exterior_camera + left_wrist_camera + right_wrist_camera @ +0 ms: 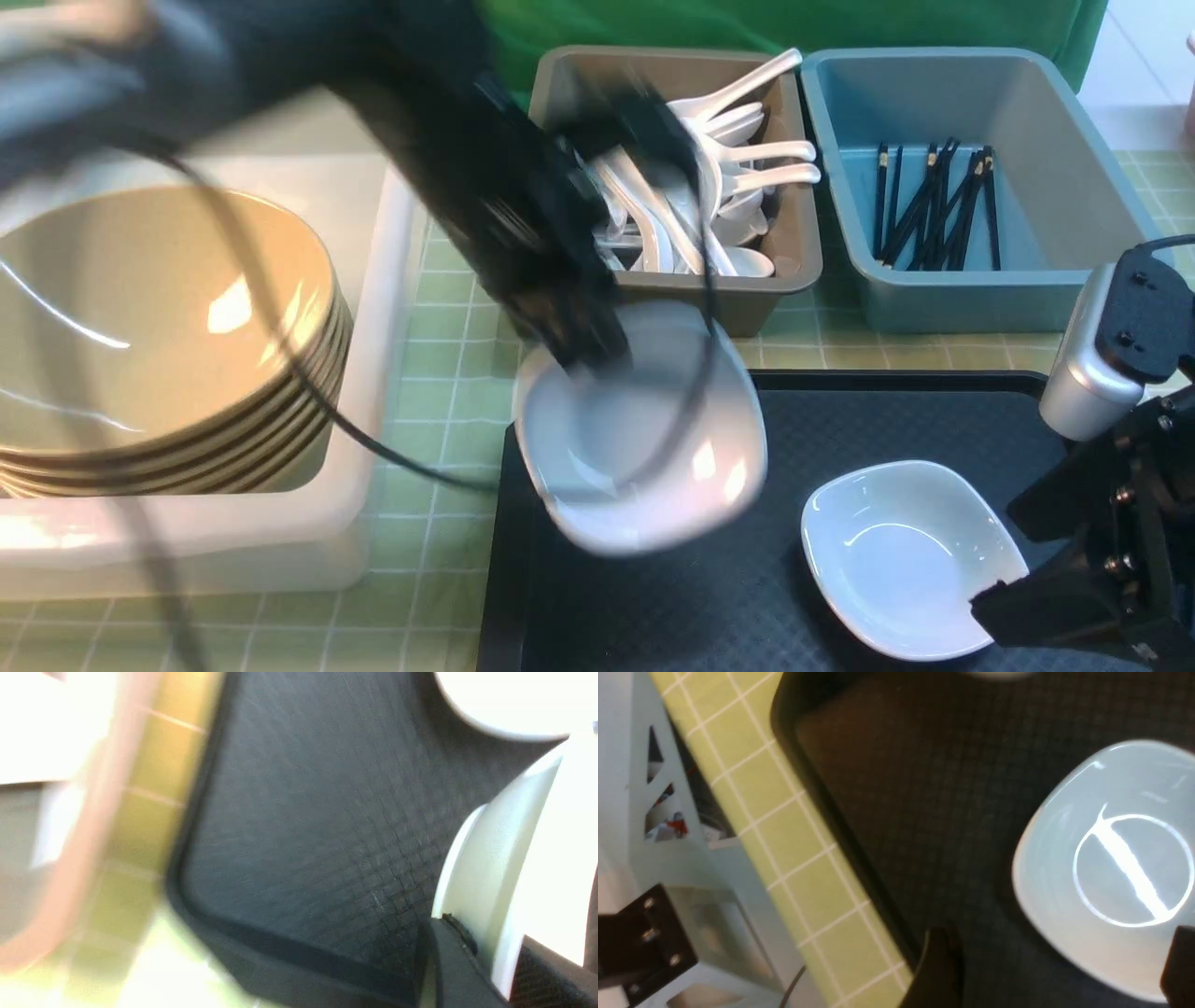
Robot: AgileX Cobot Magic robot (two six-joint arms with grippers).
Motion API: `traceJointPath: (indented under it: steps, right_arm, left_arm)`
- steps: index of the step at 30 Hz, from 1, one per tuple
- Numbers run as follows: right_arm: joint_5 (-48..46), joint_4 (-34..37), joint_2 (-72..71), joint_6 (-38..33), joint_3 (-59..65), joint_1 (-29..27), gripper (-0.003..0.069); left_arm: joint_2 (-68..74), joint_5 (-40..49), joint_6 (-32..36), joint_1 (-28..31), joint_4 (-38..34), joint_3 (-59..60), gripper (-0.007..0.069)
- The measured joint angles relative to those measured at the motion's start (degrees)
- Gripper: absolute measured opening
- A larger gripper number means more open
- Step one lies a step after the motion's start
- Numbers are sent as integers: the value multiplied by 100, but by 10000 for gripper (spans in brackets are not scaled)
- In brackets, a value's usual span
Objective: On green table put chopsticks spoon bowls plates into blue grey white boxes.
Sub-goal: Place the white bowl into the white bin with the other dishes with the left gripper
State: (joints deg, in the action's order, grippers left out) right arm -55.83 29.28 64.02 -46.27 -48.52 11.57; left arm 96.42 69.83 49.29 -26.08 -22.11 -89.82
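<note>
Two small glossy white rounded-square plates show in the front view: my left gripper (588, 359), blurred, is clamped on the rim of one plate (644, 448) and holds it tilted over the far left corner of the flat black textured tray (653, 607). The second plate (910, 555) lies on that tray just beside my right gripper (1004, 560), whose jaws stand wide and hold nothing. Farther back on the pale green gridded table (448, 373), the grey-brown plastic box (756, 308) holds white spoons (747, 154), the blue plastic box (962, 299) holds thin black chopsticks (934, 210), and the large white box (387, 308) holds stacked tan bowls (140, 317). From my left wrist, I see my fingers (448, 961) pinching the plate's rim above the tray. From my right wrist, the second plate lies on the tray by my spread fingertips (934, 970); whether one touches it I cannot tell.
</note>
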Motion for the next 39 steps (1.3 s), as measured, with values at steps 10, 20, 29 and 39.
traceJointPath:
  steps: [10, 20, 29, 39]
  right_arm:
    - [887, 356, 5, -5, 0, 0, 590]
    - [1182, 550, 5, -16, 0, 2, 590]
    - [1028, 561, 5, -16, 0, 38, 590]
    - [1028, 561, 5, -16, 0, 38, 590]
  left_arm:
    - [-2684, 185, -821, 3504, -74, 665, 15]
    - [-2261, -1046, -2684, 5253, 1785, 966, 15]
    - [-1690, -1441, -4862, 5254, 4545, 966, 15]
    - [-609, -1921, -5361, 5254, 4851, 966, 15]
